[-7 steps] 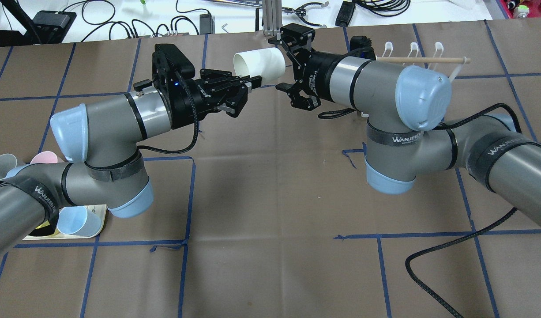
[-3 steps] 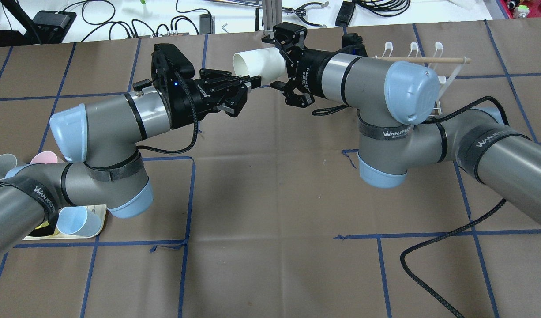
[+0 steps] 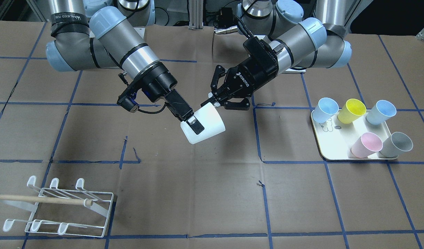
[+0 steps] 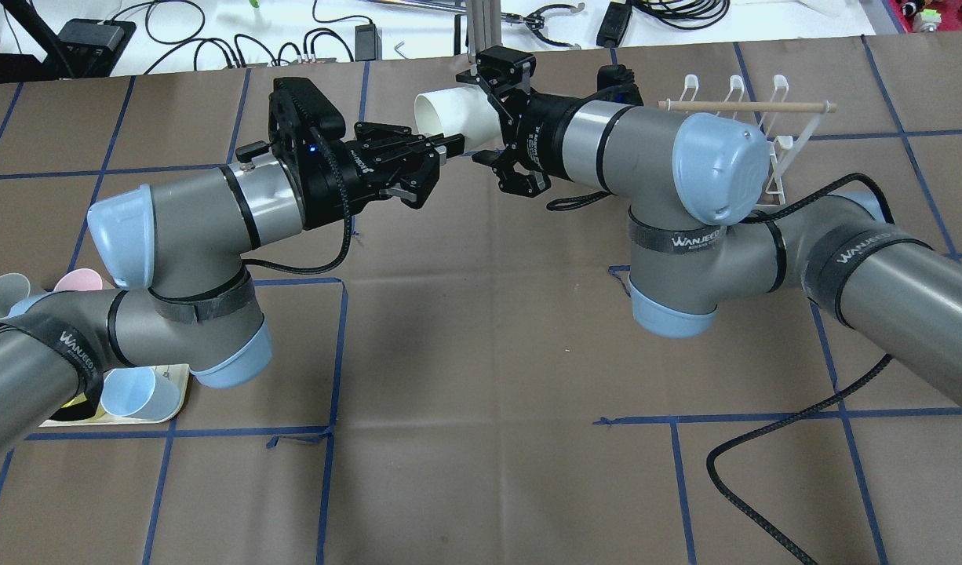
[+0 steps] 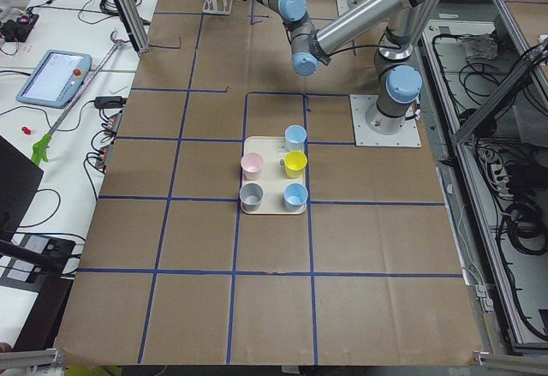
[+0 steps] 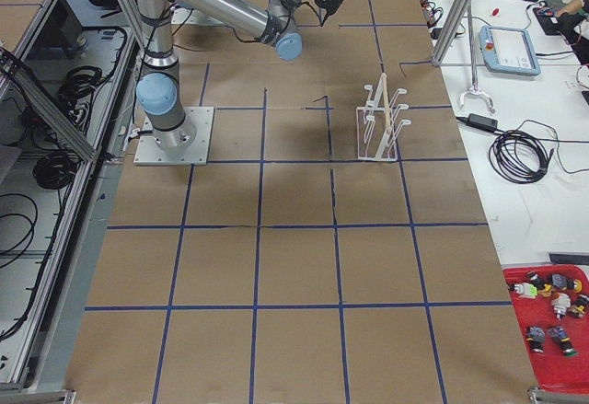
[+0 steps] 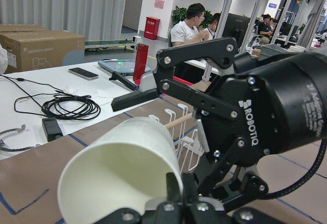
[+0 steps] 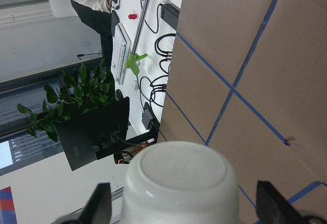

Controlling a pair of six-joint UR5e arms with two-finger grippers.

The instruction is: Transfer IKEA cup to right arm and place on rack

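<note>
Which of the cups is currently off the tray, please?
The white cup, held aloft by the left gripper; the five coloured cups sit on the cream tray.

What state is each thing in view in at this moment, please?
White cup, held off the table, lying sideways.
Left gripper, shut on the cup's rim.
Right gripper, open, fingers either side of the cup's base.
Rack, standing, no cups on it.
Coloured cups, upright on the tray.
</note>
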